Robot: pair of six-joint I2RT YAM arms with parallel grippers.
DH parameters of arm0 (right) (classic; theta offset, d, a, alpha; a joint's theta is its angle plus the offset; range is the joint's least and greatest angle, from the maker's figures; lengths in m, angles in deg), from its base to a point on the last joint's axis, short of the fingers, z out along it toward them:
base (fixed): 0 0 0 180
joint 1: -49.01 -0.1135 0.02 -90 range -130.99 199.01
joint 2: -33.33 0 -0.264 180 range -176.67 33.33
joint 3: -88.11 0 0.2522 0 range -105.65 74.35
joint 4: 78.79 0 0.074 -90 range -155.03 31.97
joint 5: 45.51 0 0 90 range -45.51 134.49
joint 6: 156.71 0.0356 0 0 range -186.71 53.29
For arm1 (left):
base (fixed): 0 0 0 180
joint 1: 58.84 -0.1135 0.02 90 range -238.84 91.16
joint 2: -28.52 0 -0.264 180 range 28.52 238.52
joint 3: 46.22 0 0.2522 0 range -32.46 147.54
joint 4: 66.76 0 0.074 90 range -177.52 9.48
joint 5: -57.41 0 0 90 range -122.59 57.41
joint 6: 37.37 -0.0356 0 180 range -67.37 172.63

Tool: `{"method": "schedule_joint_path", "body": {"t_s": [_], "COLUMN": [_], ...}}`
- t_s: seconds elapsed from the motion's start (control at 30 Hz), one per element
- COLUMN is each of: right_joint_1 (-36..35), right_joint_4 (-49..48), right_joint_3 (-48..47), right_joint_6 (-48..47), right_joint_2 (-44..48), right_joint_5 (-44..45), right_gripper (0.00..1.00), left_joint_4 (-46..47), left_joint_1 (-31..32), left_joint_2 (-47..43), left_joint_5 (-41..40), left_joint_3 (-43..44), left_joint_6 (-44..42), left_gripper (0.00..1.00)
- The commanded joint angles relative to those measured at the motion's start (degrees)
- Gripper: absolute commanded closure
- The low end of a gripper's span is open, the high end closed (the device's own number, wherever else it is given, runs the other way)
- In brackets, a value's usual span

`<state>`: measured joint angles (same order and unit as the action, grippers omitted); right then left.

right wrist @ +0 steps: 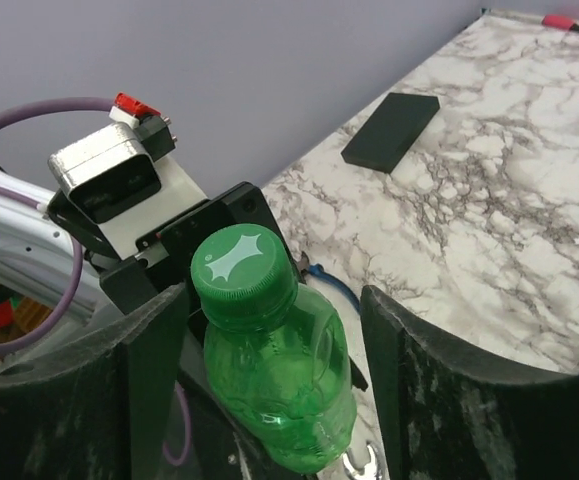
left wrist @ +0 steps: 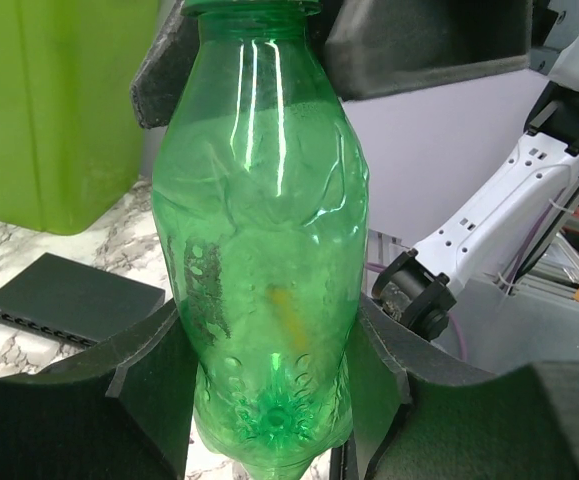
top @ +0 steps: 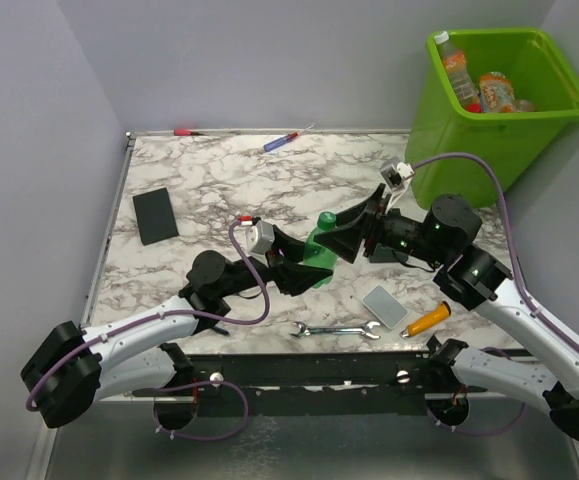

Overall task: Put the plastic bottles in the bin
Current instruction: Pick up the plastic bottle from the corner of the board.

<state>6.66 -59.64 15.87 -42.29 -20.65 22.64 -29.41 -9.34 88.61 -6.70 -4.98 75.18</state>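
A green plastic bottle (top: 319,250) with a green cap (right wrist: 241,268) is held above the table between my two grippers. My left gripper (top: 297,272) is shut on its lower body (left wrist: 264,250), one finger pressing each side. My right gripper (top: 354,235) is open, and its fingers (right wrist: 424,380) straddle the cap end with gaps on both sides. The lime-green bin (top: 499,130) stands at the far right, on the table corner. It holds an orange-labelled bottle (top: 459,75) and another orange bottle (top: 496,92). The bin's wall also shows in the left wrist view (left wrist: 59,110).
A black slab (top: 155,215) lies at the left; it also shows in the right wrist view (right wrist: 391,130). A grey slab (top: 384,306), a wrench (top: 336,330) and an orange-handled screwdriver (top: 427,320) lie near the front edge. Two screwdrivers (top: 281,141) lie at the back edge.
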Motion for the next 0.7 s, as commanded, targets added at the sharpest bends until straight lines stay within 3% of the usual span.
{"method": "schedule_joint_path", "body": {"t_s": [0.0, 0.07, 0.17, 0.4, 0.5, 0.53, 0.6, 0.67], "right_joint_1": [-0.3, -0.4, -0.4, -0.3, -0.4, -0.3, -0.4, -0.4], "right_joint_4": [-6.3, -8.0, -10.1, -9.3, -8.1, -7.5, -4.8, -0.9], "right_joint_3": [2.5, 2.3, 2.3, 1.9, 1.2, 1.0, -0.1, -1.5], "right_joint_6": [2.6, 3.5, 4.4, 4.6, 4.1, 3.8, 2.7, 0.9], "right_joint_2": [1.6, 1.0, 0.1, -1.5, -2.0, -2.2, -2.2, -2.0], "right_joint_5": [0.4, -0.1, -1.2, -2.3, -4.1, -4.8, -4.3, -2.8], "right_gripper": [0.21, 0.16, 0.20, 0.53, 0.68, 0.74, 0.96, 1.00], "left_joint_4": [1.4, 1.4, 1.4, 1.1, 0.9, 0.9, 0.7, 0.4], "left_joint_1": [-0.2, -0.1, -0.1, -0.1, -0.1, -0.1, -0.1, -0.1], "left_joint_2": [-1.5, -1.5, -1.5, -2.2, -2.2, -2.2, -2.7, -3.2], "left_joint_5": [-0.9, -1.0, -0.8, -1.4, -2.2, -2.6, -3.7, -5.4], "left_joint_3": [-0.6, -0.6, -0.6, -0.8, -0.8, -0.9, -1.1, -1.6], "left_joint_6": [-1.2, -1.2, -1.2, -1.8, -1.9, -2.1, -2.6, -3.3], "left_gripper": [0.63, 0.63, 0.63, 0.62, 0.57, 0.55, 0.47, 0.31]}}
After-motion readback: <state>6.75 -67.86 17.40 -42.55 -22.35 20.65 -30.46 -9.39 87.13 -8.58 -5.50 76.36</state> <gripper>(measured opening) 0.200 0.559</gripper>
